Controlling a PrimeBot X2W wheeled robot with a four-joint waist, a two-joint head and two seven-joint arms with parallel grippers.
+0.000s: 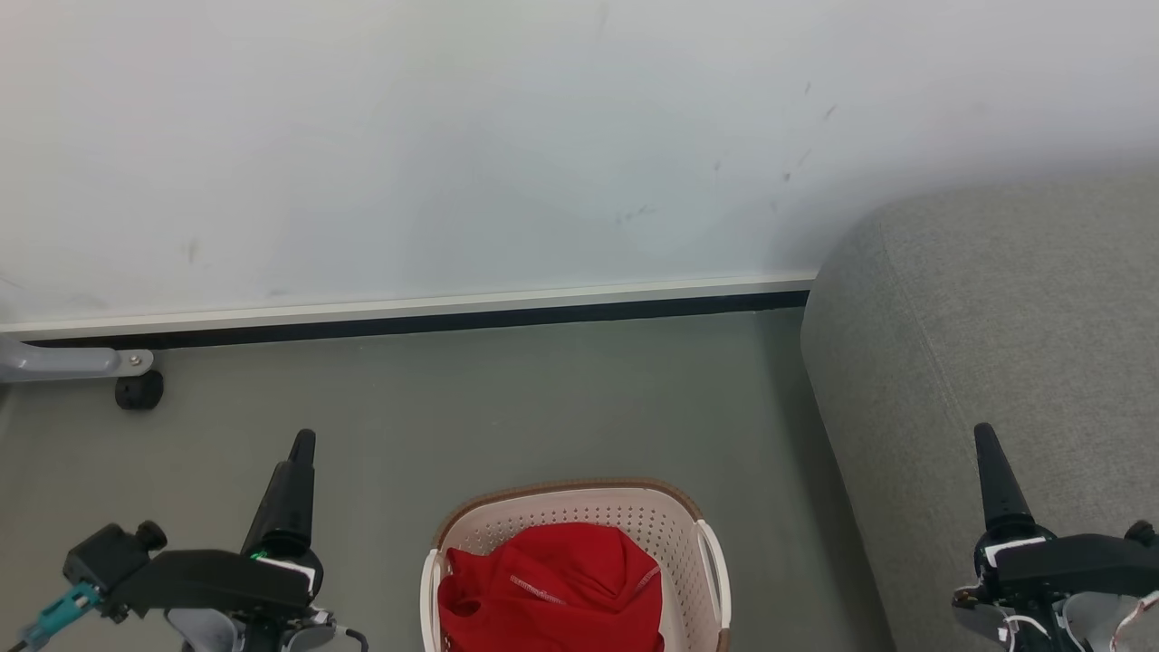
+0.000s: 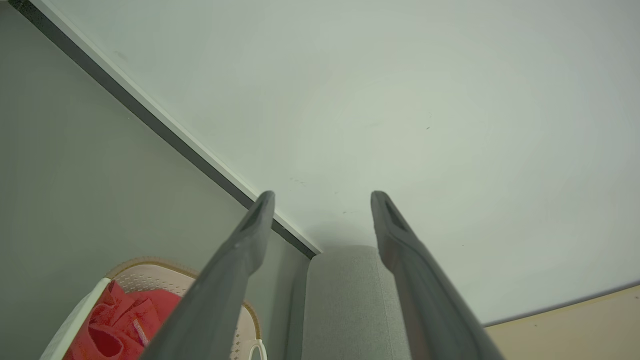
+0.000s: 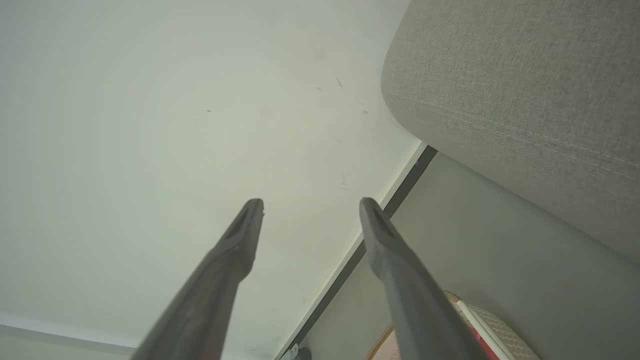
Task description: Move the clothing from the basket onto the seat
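Basket [image 1: 570, 486] stands on the floor [image 1: 507, 398] at 6 o'clock, clothing [image 1: 552, 589] inside it. Seat [image 1: 996, 317] lies at 3 o'clock, apart from the basket. Wall [image 1: 453, 136] runs behind, at 12 o'clock. Left claw [image 1: 302, 444] sits at 8 o'clock, right claw [image 1: 983, 436] at 4 o'clock.

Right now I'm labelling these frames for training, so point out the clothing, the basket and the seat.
clothing [image 1: 552, 589], head view, middle of the red heap.
basket [image 1: 661, 534], head view, perforated far wall, right of the heap.
seat [image 1: 996, 317], head view, grey fabric near its rounded corner.

No readable text, labels or numbers anywhere
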